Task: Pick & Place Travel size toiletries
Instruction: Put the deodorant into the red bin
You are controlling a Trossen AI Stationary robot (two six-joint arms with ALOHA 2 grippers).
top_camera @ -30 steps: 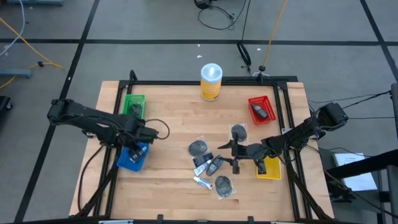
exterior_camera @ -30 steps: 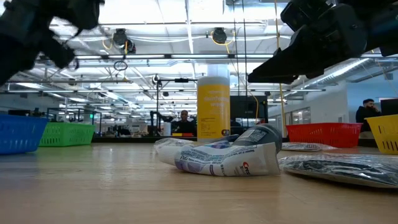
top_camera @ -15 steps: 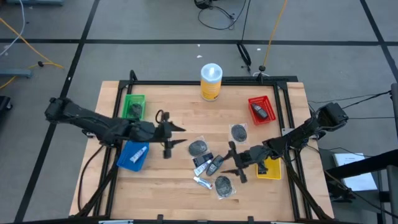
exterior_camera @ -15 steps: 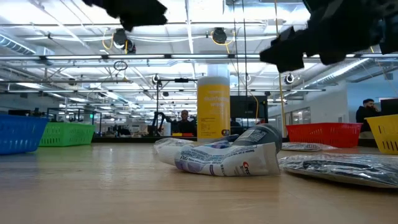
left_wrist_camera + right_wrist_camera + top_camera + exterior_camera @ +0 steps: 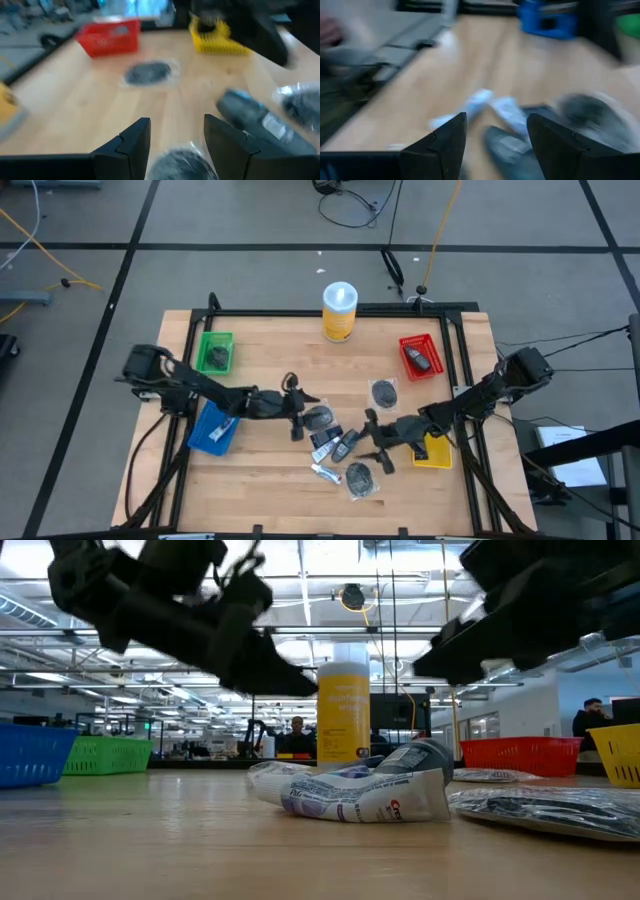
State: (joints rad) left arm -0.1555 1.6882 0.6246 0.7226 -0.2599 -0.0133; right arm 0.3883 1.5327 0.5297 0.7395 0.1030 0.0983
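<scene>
Dark grey packets (image 5: 319,417) + tubes clustered table centre. I see L gripper (image 5: 298,413) stretched low at 9 o'clock of the pile, fingers spread, farther in than 0.5 s ago. R gripper (image 5: 376,442) at 3 o'clock, fingers spread, barely moved since.

left arm (image 5: 190,385): showing as dark, slim jointed links, bulkier at the shoulder end
right arm (image 5: 480,395): looking equally dark, with a blocky shoulder joint
left gripper (image 5: 172,137): wearing two matte black, wedge-shaped fingers
right gripper (image 5: 497,135): showing matching black fingers
</scene>
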